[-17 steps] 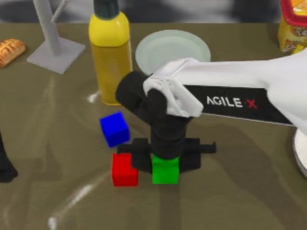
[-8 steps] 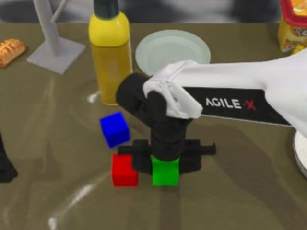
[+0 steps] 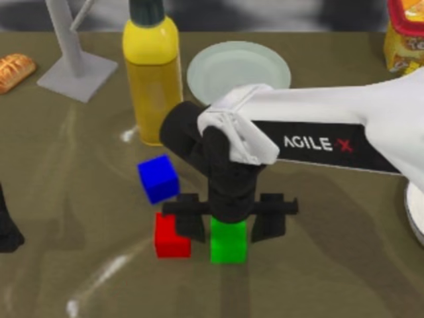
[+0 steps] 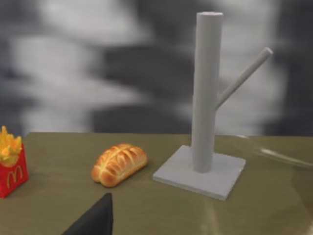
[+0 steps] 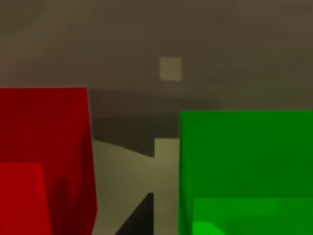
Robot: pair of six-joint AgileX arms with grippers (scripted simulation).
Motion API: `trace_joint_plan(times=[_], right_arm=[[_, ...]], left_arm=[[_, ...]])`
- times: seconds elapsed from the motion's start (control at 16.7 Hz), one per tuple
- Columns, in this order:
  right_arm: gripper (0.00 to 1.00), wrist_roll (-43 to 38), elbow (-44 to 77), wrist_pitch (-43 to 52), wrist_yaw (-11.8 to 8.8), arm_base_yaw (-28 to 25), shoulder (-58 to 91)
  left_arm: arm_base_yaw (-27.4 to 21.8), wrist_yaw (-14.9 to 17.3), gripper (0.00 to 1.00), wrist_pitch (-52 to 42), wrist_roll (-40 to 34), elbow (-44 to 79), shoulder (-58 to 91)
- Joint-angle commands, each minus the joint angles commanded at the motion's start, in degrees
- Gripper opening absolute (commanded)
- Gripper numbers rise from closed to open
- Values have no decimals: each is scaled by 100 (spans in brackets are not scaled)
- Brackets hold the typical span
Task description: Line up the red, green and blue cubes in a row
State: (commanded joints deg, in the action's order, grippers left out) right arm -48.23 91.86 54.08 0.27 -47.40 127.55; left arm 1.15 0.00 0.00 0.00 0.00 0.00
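Broadly, the table (image 3: 344,278) carries everything, and my right arm reaches across it from the right with its hand (image 3: 228,228) straight over the green cube (image 3: 228,244), fingers spread wide to either side and, as far as the top view lets me judge, no longer touching it. My left arm sits parked at the table's left edge; its hand shows only as a dark tip, so I cannot tell how it stands. The green cube rests on the table just right of the red cube (image 3: 171,237), a narrow gap between them, while the blue cube (image 3: 159,177) lies turned askew, behind and a little left of the red one. These cubes look light, rigid and matte, unlikely to slip or crush. Two opposite flat faces, taken squarely from above, seem the best hold.
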Motion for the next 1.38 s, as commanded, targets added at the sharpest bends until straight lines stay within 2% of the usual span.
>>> trace_joint_plan(times=[0.6, 1.02, 1.38], right_arm=[[100, 3, 19, 21, 0, 6, -5], [100, 4, 857, 1263, -5, -37, -367], [100, 11, 937, 1363, -4, -8, -412]], left_arm=[[0, 0, 100, 0, 0, 0, 0], [0, 0, 100, 0, 0, 0, 0], [0, 0, 100, -1, -1, 0, 1]])
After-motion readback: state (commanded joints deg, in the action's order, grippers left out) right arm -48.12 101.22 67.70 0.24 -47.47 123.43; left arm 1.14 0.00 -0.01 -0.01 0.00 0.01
